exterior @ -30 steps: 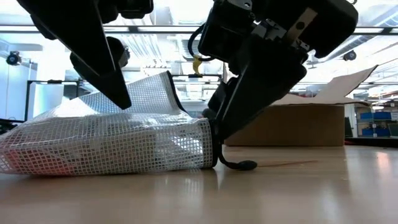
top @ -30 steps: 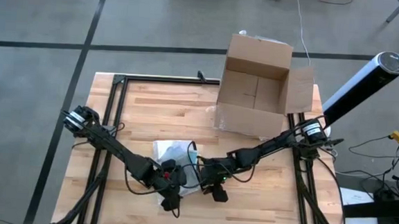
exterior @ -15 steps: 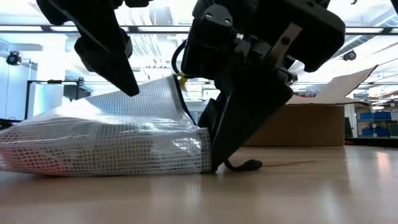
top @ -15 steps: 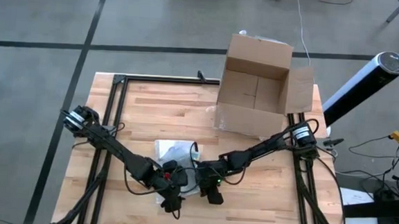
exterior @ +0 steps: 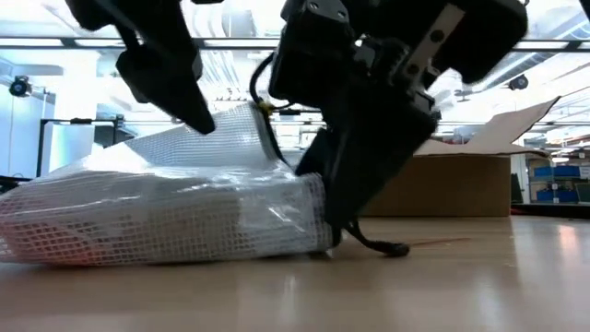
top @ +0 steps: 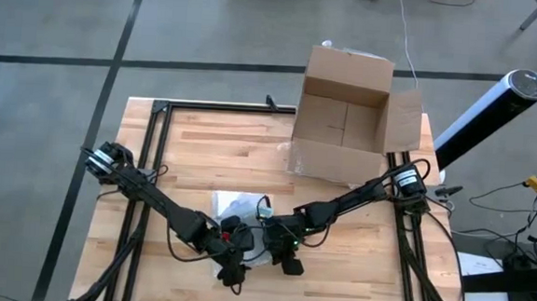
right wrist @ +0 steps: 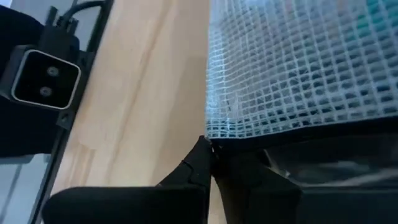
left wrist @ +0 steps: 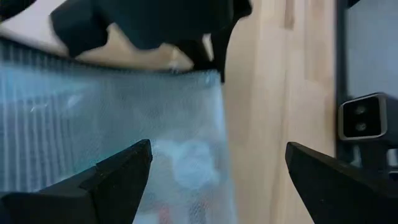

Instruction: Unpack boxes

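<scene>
In the high view, the cardboard box [top: 343, 118] is seen at the far right part of the wooden table [top: 193, 155], its flaps open and its mouth turned upward, its longer side lying roughly across the table with a slight skew; nothing can be made out inside it. Near the front edge, well apart from the box, the mesh zip pouch [top: 235, 207] is found, with the left gripper [top: 233, 265] and the right gripper [top: 288, 257] met over its near end, both arms reaching in from the table's sides. In the low view, which alone shows heights, the pouch [exterior: 157, 217] is seen lying flat on the table with its right-hand corner drawn up, and that end is pinched by the right gripper [exterior: 343, 214]; the box [exterior: 452, 184] is shown only as a low brown wall behind, one flap raised. In the left wrist view, the left gripper [left wrist: 217, 171] is seen spread wide with nothing between its fingers [left wrist: 118, 171], the pouch [left wrist: 112, 137] below them. In the right wrist view, the right gripper [right wrist: 208, 155] is shown clamped tight on the pouch's dark zip edge [right wrist: 311, 140], a detail hidden from above.
</scene>
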